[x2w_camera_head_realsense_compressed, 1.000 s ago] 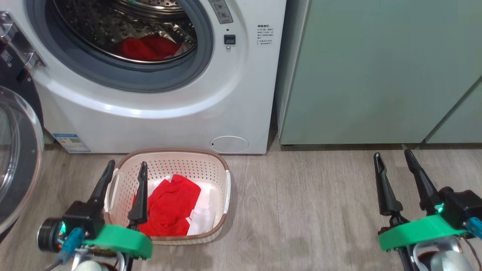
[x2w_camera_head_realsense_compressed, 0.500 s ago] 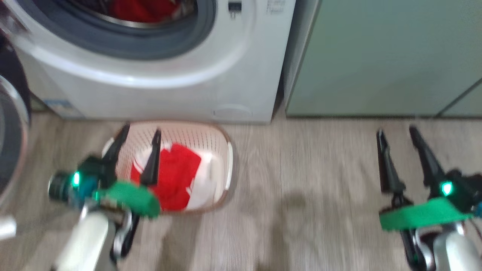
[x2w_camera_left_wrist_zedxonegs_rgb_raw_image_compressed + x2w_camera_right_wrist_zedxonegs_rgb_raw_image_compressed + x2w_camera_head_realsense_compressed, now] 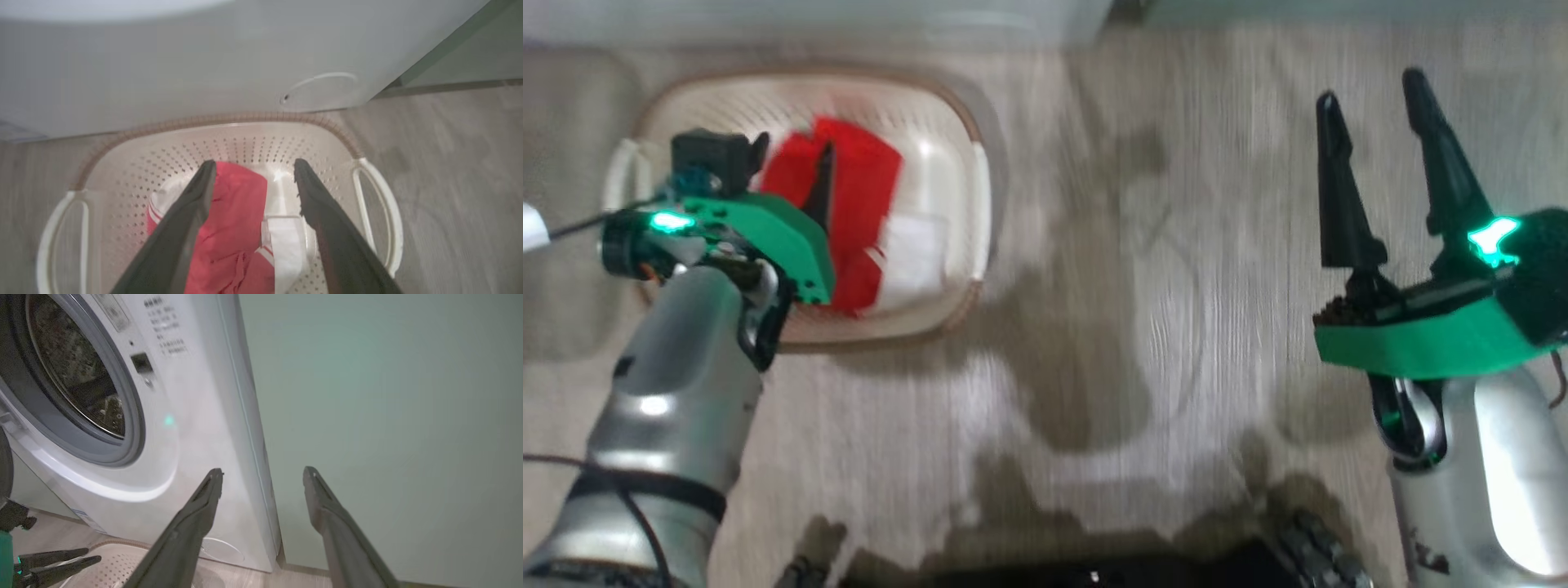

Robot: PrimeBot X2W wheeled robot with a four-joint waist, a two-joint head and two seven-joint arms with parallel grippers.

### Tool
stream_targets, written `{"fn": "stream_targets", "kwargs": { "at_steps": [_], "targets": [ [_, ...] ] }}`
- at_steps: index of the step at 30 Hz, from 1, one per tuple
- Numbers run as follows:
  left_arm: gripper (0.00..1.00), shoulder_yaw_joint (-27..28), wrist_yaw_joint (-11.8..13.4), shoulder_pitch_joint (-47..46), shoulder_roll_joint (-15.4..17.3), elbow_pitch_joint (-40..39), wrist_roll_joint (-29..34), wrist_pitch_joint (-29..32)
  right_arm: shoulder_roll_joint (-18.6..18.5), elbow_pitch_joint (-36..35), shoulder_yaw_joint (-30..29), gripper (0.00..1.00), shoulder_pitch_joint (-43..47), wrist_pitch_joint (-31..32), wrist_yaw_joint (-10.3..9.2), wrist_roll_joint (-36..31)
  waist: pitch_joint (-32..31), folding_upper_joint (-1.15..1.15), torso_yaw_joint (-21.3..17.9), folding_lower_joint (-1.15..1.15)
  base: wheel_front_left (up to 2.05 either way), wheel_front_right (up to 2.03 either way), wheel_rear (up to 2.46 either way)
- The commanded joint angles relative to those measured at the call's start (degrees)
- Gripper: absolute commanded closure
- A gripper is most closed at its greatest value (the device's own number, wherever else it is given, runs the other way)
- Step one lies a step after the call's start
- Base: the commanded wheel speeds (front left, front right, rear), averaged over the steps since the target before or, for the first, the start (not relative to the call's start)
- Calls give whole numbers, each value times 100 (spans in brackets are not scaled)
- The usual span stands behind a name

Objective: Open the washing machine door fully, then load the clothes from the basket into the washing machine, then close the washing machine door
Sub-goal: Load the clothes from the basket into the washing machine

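Now I am at the loading step: my left gripper (image 3: 254,163) hangs over the basket (image 3: 229,119), jaws wide and empty, with the clothes (image 3: 235,228) on its bottom right below. Next I must lower it and close on the clothes. The right gripper (image 3: 1370,88) is open and empty too.

The basket (image 3: 229,119) was open on top, and the left gripper (image 3: 252,163) stood over it with its fingers (image 3: 184,220) spread. The red clothes (image 3: 237,212) lay on the bottom, hemmed in by perforated walls and white handles (image 3: 378,196). The washing machine (image 3: 163,73) front rose just behind the far rim. Open wooden floor (image 3: 1176,245) stretched between the basket and the right gripper (image 3: 1368,86). The drum mouth (image 3: 77,371) stood unblocked, and a pale green cabinet (image 3: 388,396) walled off the machine's right side.
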Motion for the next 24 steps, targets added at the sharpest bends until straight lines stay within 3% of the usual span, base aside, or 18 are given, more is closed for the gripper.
{"fn": "stream_targets", "kwargs": {
  "at_steps": [1,7,12,18,23,24],
  "targets": [
    [0,163,-43,-136,138,177,-55,8,-12,-134,173,0,-14,-81,0,70,866,0,-433,-3,0,0,0],
    [0,197,-240,-738,238,1404,-185,115,-12,-41,337,0,-205,-200,0,190,1517,0,-734,-3,0,0,0],
    [0,246,-351,-1029,513,2064,-288,191,-12,-42,457,0,-206,-235,0,291,1956,0,-957,-3,0,0,0],
    [0,239,-414,-1247,914,2505,-350,427,-12,-170,515,0,-120,-243,0,451,2351,0,-1161,-3,0,0,0],
    [0,231,-432,-1275,1053,2605,-399,667,-12,-232,571,0,-91,-243,0,501,2429,0,-1246,-3,0,0,0],
    [6,226,-437,-1271,1115,2639,-423,814,-12,-253,593,0,-75,-244,0,518,2442,0,-1281,-3,0,0,0]
  ]
}}
